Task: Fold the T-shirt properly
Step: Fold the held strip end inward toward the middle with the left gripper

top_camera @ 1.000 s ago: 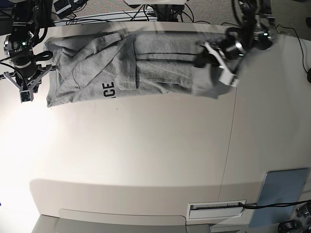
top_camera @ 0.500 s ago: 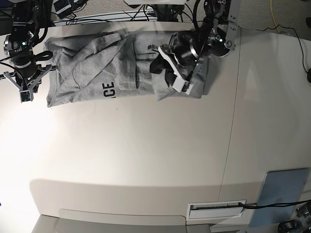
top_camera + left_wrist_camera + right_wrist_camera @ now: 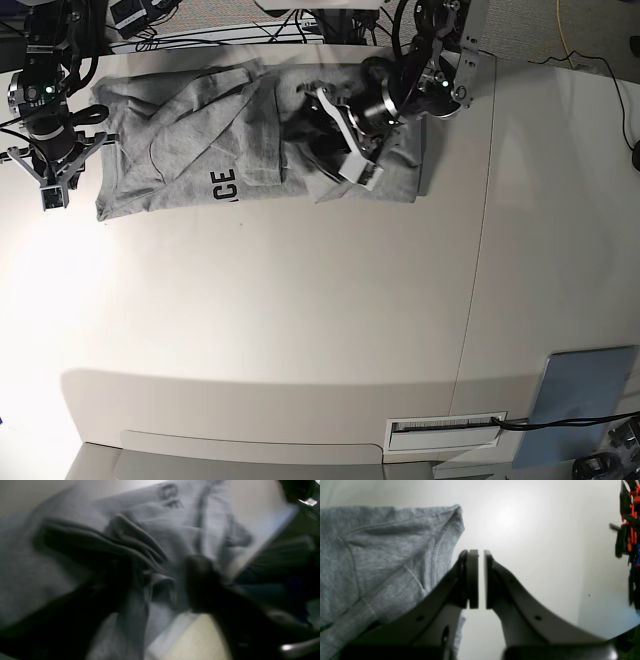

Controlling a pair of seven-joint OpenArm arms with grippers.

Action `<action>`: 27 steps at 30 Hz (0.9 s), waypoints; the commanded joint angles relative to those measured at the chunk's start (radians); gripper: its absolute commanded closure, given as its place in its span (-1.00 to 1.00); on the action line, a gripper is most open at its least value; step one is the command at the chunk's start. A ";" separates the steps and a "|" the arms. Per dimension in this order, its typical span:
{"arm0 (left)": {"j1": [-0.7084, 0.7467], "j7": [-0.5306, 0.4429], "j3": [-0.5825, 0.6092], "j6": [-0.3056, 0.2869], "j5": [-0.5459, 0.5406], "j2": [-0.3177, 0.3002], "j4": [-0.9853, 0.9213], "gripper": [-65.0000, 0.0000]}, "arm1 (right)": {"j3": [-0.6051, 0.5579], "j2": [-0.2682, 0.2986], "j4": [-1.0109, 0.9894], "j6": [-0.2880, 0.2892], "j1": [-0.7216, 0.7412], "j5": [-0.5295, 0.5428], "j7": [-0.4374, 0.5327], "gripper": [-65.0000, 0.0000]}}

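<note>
The heather-grey T-shirt (image 3: pixel 180 130) lies along the far edge of the table, with black letters (image 3: pixel 223 185) near its front hem. Its right end is folded back over the middle. My left gripper (image 3: pixel 335 150) hovers well above that fold. In the blurred left wrist view its dark fingers (image 3: pixel 200 585) stand wide apart, open, with a ridge of T-shirt (image 3: pixel 160 590) cloth between them. My right gripper (image 3: pixel 52 195) is beside the T-shirt's left end. In the right wrist view the right gripper (image 3: pixel 481 555) is shut on nothing, over bare table just right of the T-shirt (image 3: pixel 370 555) corner.
A blue-grey panel (image 3: pixel 585 395) lies at the front right corner. A white slotted plate (image 3: pixel 445 430) sits near the front edge. Cables (image 3: pixel 300 25) run behind the table. A seam (image 3: pixel 480 260) crosses the tabletop. Red and black parts (image 3: pixel 628 517) show at the right wrist view's edge.
My left arm has carried the T-shirt's right end leftward over the middle, shortening the cloth, and its jaws now stand apart. The right arm has not moved.
</note>
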 commanded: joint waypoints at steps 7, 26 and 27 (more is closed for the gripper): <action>-0.039 0.088 0.011 -0.098 -0.066 0.002 0.035 -0.36 | 0.009 0.017 0.018 -0.004 0.005 -0.006 0.013 0.87; 0.136 -0.025 0.197 -0.255 0.504 -0.090 0.187 -0.05 | 0.009 0.017 0.018 -0.004 0.005 -0.006 0.018 0.87; 0.135 -0.037 0.228 -0.244 0.546 -0.101 0.187 -0.05 | 0.009 0.018 0.018 -0.004 0.005 -0.006 0.016 0.87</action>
